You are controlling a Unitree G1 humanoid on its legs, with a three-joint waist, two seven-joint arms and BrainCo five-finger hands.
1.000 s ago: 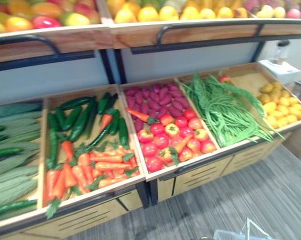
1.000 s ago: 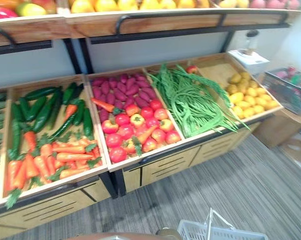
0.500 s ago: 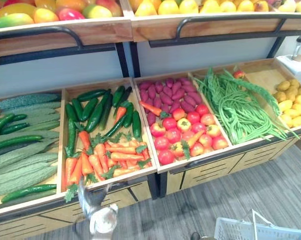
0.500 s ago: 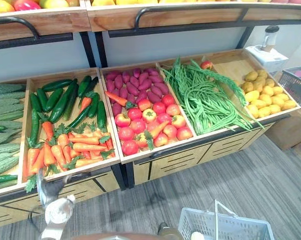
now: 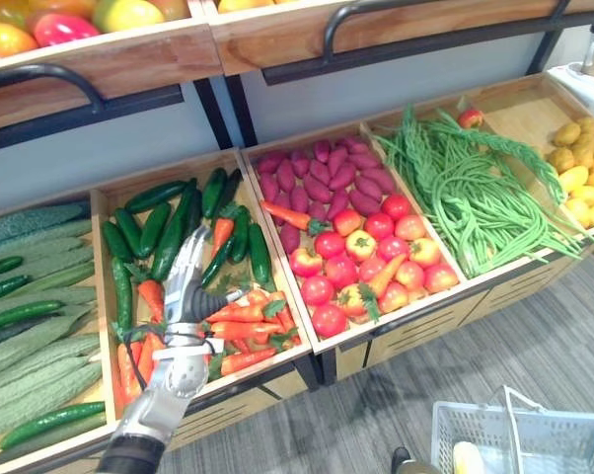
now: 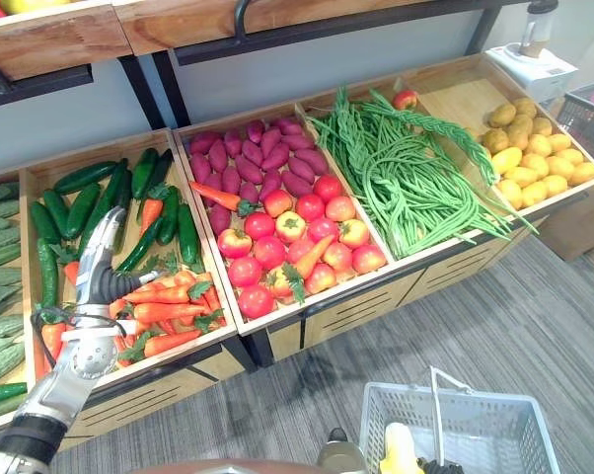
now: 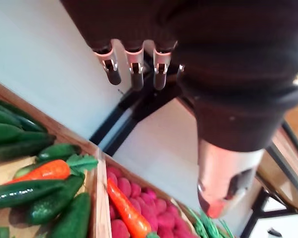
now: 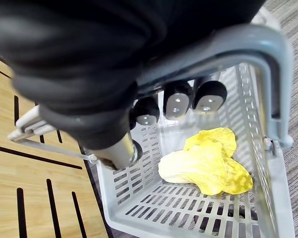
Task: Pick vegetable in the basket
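Left robot hand: fingers straight, empty, over carrots in near-left crate.
Right robot hand: curled round basket handle, near right.
Grasp: settle on one carrot's middle before closing.

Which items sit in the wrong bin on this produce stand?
A carrot lies on the purple roots, another on the tomatoes, a third carrot sits among the cucumbers, and a lone red fruit rests behind the long beans. Each is away from its own kind.
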